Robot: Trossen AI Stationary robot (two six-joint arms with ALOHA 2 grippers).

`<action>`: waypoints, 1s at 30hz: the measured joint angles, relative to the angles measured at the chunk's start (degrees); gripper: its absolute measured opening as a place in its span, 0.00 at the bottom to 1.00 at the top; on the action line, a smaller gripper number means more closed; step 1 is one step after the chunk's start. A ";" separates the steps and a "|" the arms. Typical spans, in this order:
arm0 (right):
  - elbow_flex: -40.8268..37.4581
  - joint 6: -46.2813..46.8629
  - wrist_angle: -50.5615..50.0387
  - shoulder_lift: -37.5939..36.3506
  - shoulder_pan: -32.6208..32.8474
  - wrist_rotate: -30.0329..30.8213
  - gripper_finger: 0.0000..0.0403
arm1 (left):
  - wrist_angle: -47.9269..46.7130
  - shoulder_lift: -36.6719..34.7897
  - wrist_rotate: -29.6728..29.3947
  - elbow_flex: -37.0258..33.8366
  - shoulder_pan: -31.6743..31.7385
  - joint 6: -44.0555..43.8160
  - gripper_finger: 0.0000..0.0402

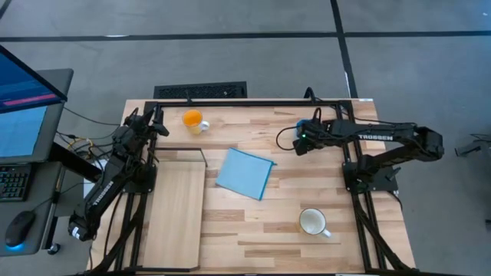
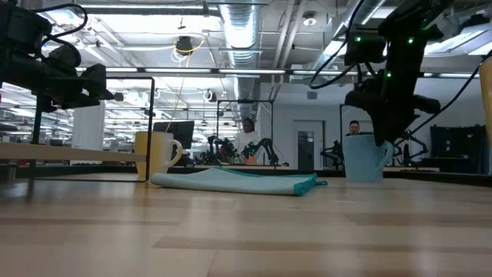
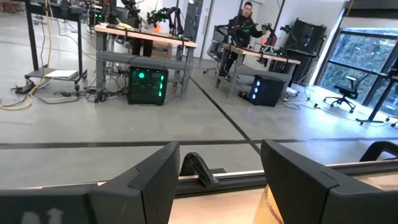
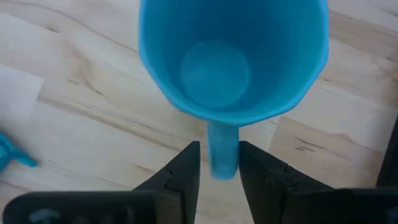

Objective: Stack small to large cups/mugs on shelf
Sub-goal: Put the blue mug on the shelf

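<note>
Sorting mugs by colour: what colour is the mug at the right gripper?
Light blue mug; clearest in the right wrist view.

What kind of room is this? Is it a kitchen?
Probably not a kitchen; it looks like a robot lab or workshop. Beyond the light wooden table are grey concrete floor, more workbenches with robot arms, a glowing green computer box, and bare silver ceiling ducts.
</note>
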 joint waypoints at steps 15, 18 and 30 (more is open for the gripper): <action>0.00 -1.56 1.67 4.81 -1.37 -0.73 0.24 | -0.02 0.00 -0.09 0.00 0.00 2.18 0.54; 0.00 -1.55 1.84 4.81 -1.37 -0.73 0.22 | -0.02 0.00 -0.09 0.00 0.00 2.43 0.54; 0.00 -1.63 1.93 4.81 -1.39 -0.64 0.20 | -0.02 0.00 -0.09 -0.02 0.00 2.43 0.54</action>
